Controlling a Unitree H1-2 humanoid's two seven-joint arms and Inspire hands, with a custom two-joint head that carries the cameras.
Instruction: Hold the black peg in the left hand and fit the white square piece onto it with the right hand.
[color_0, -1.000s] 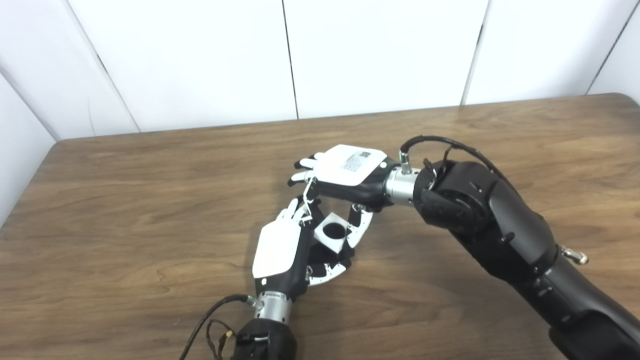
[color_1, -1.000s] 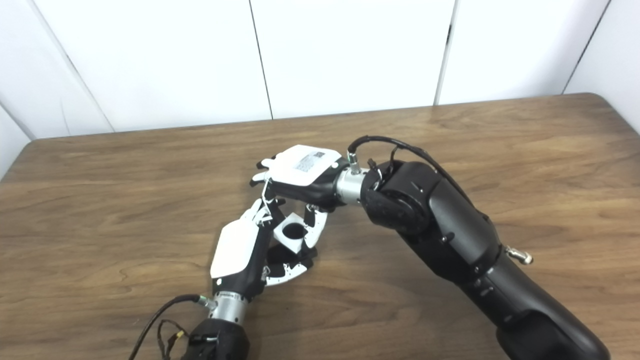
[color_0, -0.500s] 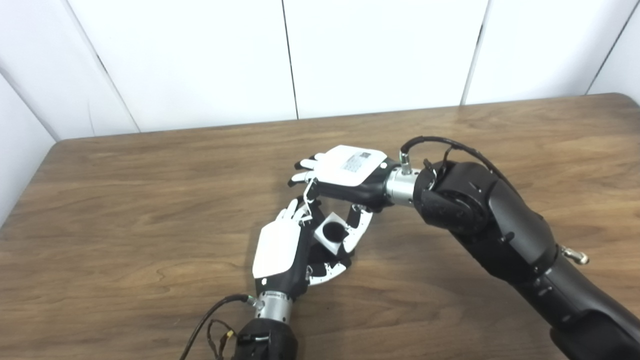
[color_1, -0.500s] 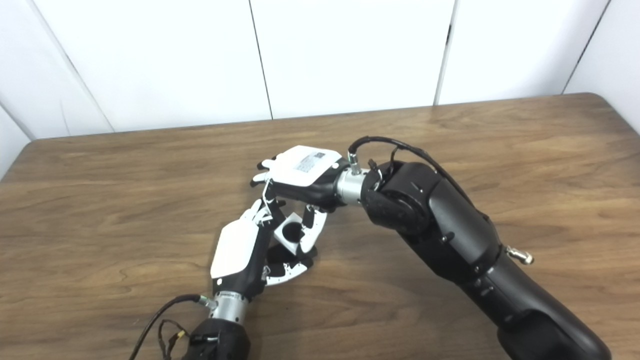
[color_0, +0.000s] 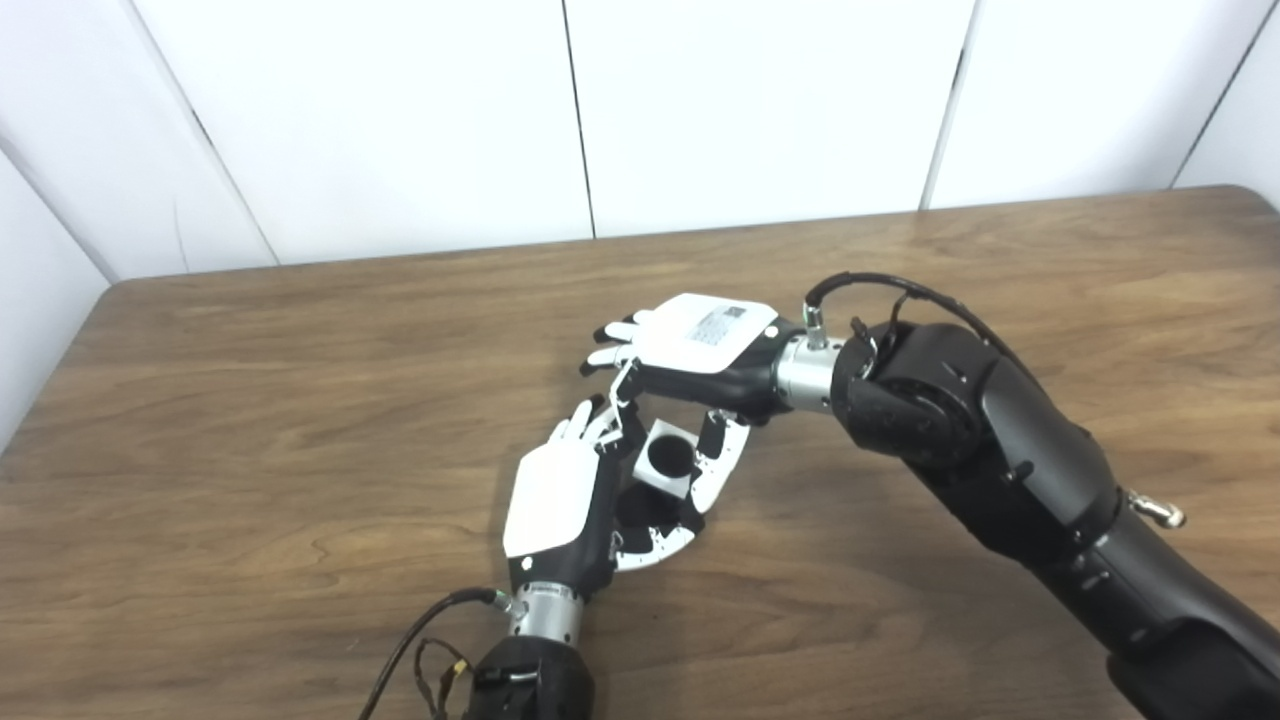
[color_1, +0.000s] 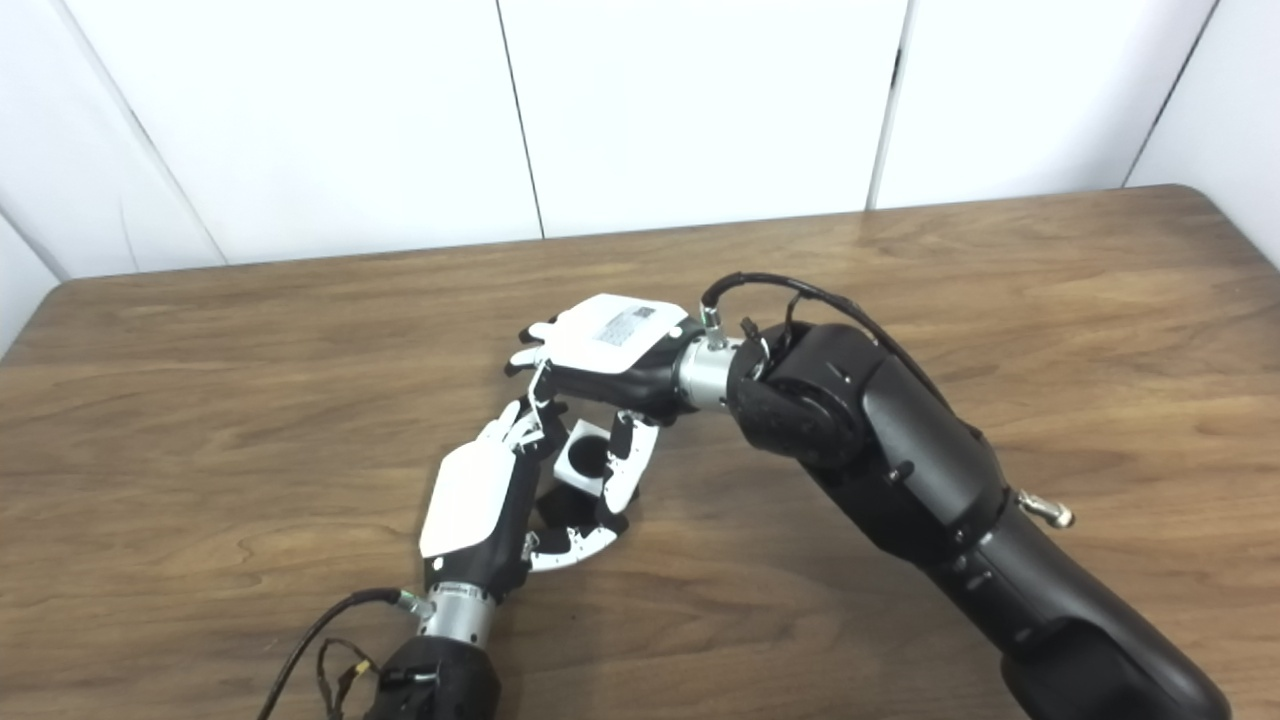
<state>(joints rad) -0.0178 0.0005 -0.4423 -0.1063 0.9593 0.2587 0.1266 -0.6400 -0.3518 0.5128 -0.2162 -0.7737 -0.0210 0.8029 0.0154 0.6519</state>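
Note:
My left hand (color_0: 558, 498) stands upright near the table's middle, partly open around the black peg (color_0: 637, 507), which is mostly hidden behind its palm and fingers. The white square piece (color_0: 668, 458), with a dark round hole, sits tilted just above the peg's top. My right hand (color_0: 702, 342) comes in from the right, palm down, and pinches the piece between its thumb and a finger. The piece also shows in the right eye view (color_1: 588, 459), between the left hand (color_1: 470, 500) and the right hand (color_1: 612, 340). I cannot tell whether the peg is inside the hole.
The wooden table (color_0: 250, 400) carries both hands, with its back edge against a white panelled wall (color_0: 760, 100). A black cable (color_0: 410, 640) loops from my left wrist near the front edge. My bulky right forearm (color_0: 1000, 460) covers the front right.
The right hand has shifted slightly with the white piece. More of the dark peg shows under the piece. The left hand has hardly moved.

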